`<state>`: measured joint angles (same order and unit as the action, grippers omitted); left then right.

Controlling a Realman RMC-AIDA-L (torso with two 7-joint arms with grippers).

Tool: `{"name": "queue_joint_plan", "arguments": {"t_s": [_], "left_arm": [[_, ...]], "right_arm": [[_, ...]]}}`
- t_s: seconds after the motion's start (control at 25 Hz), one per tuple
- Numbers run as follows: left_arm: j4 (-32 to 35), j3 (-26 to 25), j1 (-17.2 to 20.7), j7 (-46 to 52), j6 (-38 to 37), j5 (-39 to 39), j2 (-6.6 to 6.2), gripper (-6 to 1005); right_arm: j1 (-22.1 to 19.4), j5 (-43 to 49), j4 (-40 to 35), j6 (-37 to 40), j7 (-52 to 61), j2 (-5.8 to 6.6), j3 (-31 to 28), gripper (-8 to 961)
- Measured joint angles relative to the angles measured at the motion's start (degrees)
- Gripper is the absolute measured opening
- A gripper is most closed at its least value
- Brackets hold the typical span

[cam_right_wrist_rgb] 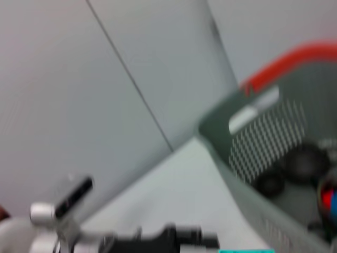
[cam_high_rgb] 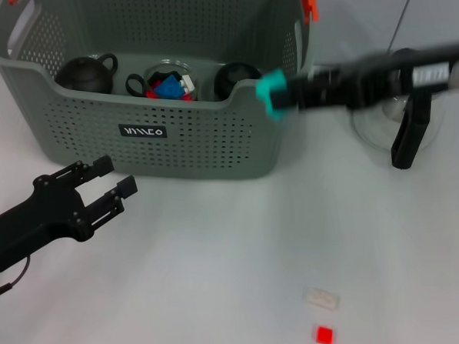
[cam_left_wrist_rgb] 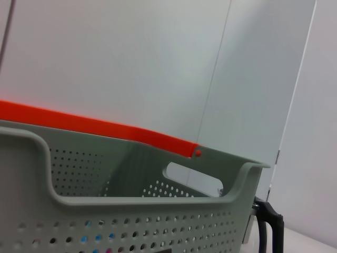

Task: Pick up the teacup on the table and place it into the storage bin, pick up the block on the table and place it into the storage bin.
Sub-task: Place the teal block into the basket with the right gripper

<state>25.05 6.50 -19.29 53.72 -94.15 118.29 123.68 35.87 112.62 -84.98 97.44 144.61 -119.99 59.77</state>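
Note:
The grey perforated storage bin stands at the back left of the table. Inside it are dark round teacups and a glass bowl of blue and red blocks. My right gripper reaches in from the right, level with the bin's right front corner, shut on a teal block. My left gripper is open and empty in front of the bin, low on the left. A white block and a red block lie on the table at the front right. The bin also shows in the left wrist view and the right wrist view.
A clear glass teapot with a black handle sits to the right of the bin, under the right arm. Orange handle clips run along the bin's top rim. A pale wall rises behind.

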Motion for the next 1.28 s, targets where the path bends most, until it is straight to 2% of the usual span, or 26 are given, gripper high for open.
{"name": "queue_joint_plan", "arguments": {"t_s": [0.12, 0.28, 0.4, 0.52, 0.68, 0.84, 1.0, 1.28], "left_arm": [[0.0, 0.0, -0.2, 0.0, -0.1, 0.0, -0.01, 547], [0.0, 0.0, -0.4, 0.0, -0.4, 0.0, -0.02, 547], [0.0, 0.0, -0.5, 0.0, -0.6, 0.0, -0.02, 547], [0.0, 0.0, -0.5, 0.0, -0.7, 0.0, -0.02, 547], [0.0, 0.0, -0.6, 0.1, -0.8, 0.0, -0.02, 547], [0.0, 0.0, -0.8, 0.1, -0.8, 0.0, 0.06, 547], [-0.1, 0.0, -0.9, 0.1, -0.7, 0.0, 0.09, 547], [-0.2, 0.2, -0.9, 0.1, -0.6, 0.0, 0.28, 546]], "right_arm": [[1.1, -2.6, 0.5, -4.1, -1.4, -0.07, -1.9, 406], [4.8, -2.1, 2.1, -12.2, -3.1, 0.02, -0.1, 407], [10.5, 2.8, 3.9, -16.5, -2.7, 0.09, 1.6, 409], [18.4, 11.1, 8.5, -20.1, -0.6, -0.1, 2.1, 408], [28.0, 21.1, 19.3, -25.2, 1.1, -0.11, 2.3, 408], [35.1, 28.9, 30.6, -32.1, 2.2, -0.11, 2.4, 408], [38.8, 31.8, 38.5, -38.0, 2.5, -0.21, 3.7, 409], [42.4, 31.9, 49.3, -45.0, 2.6, -0.41, 7.1, 409]]}}
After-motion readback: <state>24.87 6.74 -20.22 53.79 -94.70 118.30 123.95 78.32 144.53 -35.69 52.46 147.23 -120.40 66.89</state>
